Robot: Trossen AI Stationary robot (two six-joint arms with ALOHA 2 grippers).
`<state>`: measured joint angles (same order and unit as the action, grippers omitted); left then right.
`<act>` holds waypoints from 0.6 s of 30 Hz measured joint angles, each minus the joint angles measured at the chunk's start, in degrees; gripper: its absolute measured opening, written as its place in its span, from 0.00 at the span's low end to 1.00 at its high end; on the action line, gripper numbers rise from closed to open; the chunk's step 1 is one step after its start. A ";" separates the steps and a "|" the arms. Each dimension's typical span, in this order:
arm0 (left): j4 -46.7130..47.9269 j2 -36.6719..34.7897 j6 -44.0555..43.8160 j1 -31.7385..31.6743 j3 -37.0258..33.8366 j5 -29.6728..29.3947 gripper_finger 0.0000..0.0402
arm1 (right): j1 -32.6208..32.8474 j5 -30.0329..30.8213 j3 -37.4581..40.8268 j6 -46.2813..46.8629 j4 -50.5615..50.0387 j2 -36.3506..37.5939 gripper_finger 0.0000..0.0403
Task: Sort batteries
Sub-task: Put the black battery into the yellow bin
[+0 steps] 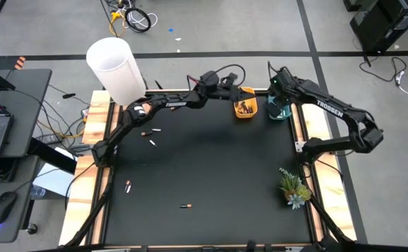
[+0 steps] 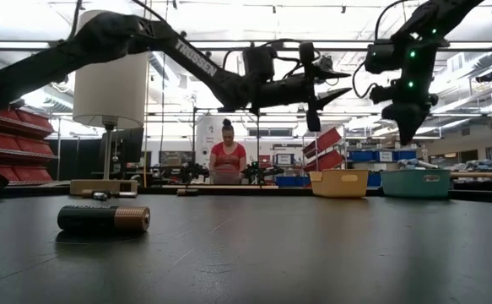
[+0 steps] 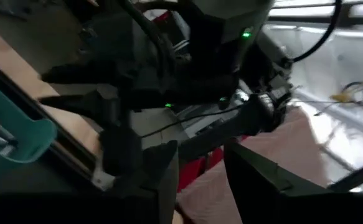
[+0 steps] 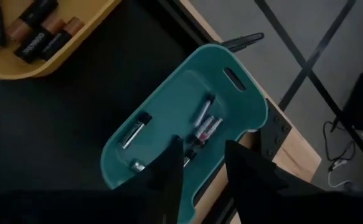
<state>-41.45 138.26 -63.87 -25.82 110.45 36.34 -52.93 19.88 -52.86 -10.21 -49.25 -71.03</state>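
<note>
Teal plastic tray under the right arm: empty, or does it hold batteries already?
Not empty. The teal plastic tray holds several small light-coloured cylindrical batteries on its floor, seen from the right wrist view; exact count unclear.

Ceiling strip lights (image 2: 229,44) glare white behind the silhouetted arms in the low view, and the near battery (image 2: 104,219) there looks soft. The left wrist view is dim and smeared. From above, the black desk (image 1: 210,175) is evenly lit.
</note>
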 joint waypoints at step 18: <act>75.75 -20.09 54.48 5.23 0.01 -23.03 0.30 | 6.28 -30.21 -5.20 6.84 10.68 6.46 0.31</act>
<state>34.30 118.17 -9.39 -20.59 110.45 13.31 -46.64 -10.33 -58.06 -3.37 -38.57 -64.57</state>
